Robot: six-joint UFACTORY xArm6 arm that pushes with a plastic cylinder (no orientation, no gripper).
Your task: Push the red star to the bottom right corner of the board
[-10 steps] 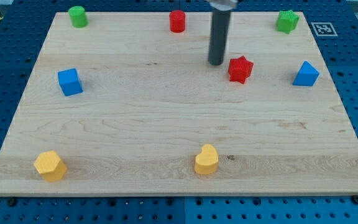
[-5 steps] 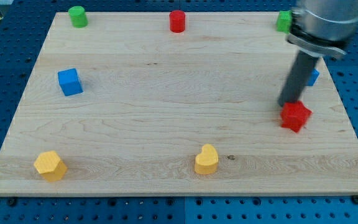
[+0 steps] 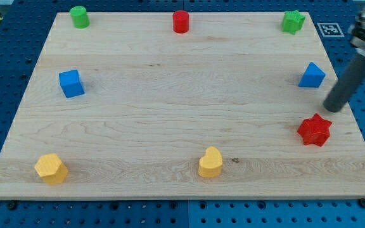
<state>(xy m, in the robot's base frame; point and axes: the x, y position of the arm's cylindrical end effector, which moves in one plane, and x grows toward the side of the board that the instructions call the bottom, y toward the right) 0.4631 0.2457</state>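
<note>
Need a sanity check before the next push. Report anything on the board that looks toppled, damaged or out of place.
Nothing stands out. All eight blocks sit flat on the board, none tipped or broken. The red star lies near the view's right edge, short of the bottom right corner. My tip is just above and right of it, apparently not touching.

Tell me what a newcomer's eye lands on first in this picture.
First the dark rod slanting in from the view's right, my tip just above and to the right of the red star, a small gap between them. The star lies near the wooden board's right edge, below the blue block, short of the bottom right corner. Other coloured blocks ring the board's edges.
</note>
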